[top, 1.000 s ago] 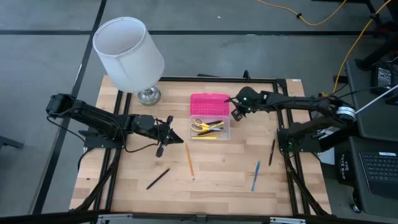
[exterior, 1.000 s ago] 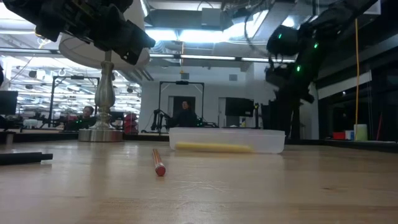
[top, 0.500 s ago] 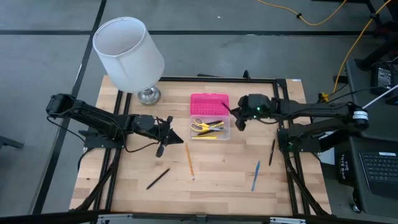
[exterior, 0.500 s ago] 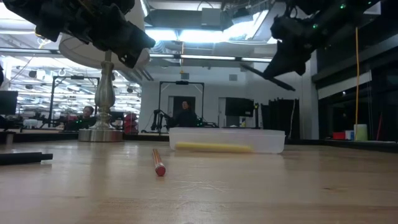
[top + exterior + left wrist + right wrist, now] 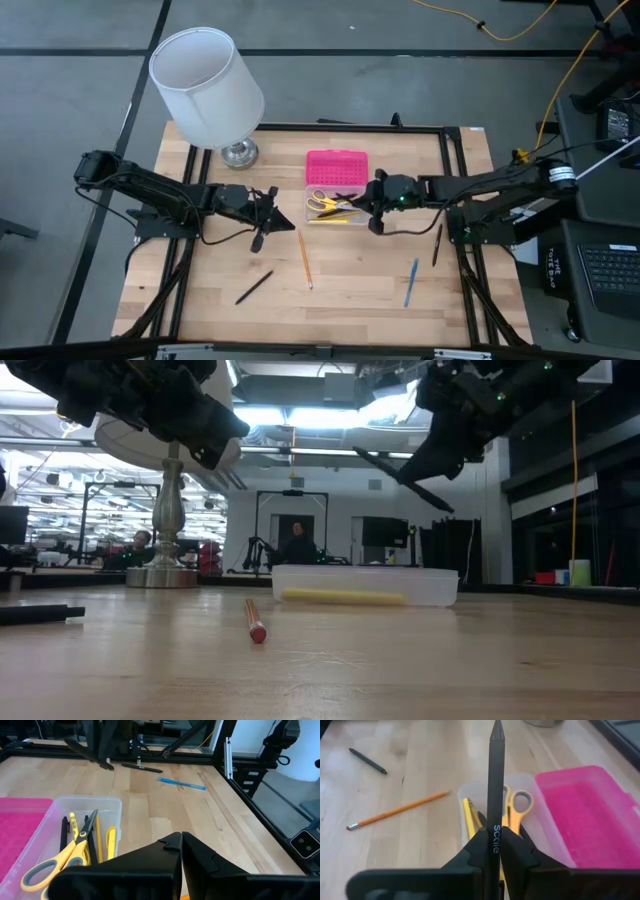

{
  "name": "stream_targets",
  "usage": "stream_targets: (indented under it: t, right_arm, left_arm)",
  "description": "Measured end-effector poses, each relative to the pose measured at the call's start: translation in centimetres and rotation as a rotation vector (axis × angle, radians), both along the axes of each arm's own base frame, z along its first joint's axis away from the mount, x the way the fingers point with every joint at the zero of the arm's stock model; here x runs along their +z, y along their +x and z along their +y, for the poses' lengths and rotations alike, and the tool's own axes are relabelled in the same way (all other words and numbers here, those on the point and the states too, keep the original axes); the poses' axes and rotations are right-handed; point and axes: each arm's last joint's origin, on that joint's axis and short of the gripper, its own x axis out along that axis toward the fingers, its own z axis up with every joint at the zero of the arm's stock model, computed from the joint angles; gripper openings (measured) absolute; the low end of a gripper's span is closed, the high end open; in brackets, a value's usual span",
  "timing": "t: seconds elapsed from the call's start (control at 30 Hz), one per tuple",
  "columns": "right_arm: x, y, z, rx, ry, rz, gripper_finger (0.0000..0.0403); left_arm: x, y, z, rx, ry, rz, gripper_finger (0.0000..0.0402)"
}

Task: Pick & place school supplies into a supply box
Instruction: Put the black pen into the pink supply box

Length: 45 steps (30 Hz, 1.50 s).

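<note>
Your right gripper [image 5: 489, 851] is pinching a black pen [image 5: 495, 780] near its lower end, and it hangs well above the right end of the supply box [image 5: 337, 203]. The pen's long axis runs from the gripper out over the clear tray, tip toward the yellow-handled scissors [image 5: 512, 805] already inside. To drop it in, you'd likely need to line it up with the box's length. Your left gripper [image 5: 268, 205], pressed together and empty, waits left of the box above the desk [image 5: 350, 270].
</note>
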Motion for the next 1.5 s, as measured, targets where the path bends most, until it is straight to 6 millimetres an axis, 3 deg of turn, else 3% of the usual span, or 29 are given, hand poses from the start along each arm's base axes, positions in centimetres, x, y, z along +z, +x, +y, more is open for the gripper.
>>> stream_targets:
  t: [0.67, 1.3, 1.5]
  right_arm:
    - [-5.6, 4.0, 0.8, 0.076, -0.119, 0.065, 0.0042]
    - [-8.4, 4.5, 0.6, 0.076, -0.119, 0.161, 0.0042]
    - [-8.4, 4.6, 0.6, 0.076, -0.120, 0.163, 0.0049]
  left_arm:
    - [0.0, 0.0, 0.0, 0.000, 0.000, 0.000, 0.0004]
    - [0.0, 0.0, 0.0, 0.000, 0.000, -0.001, 0.0004]
    - [0.0, 0.0, 0.0, 0.000, 0.000, -0.001, 0.0004]
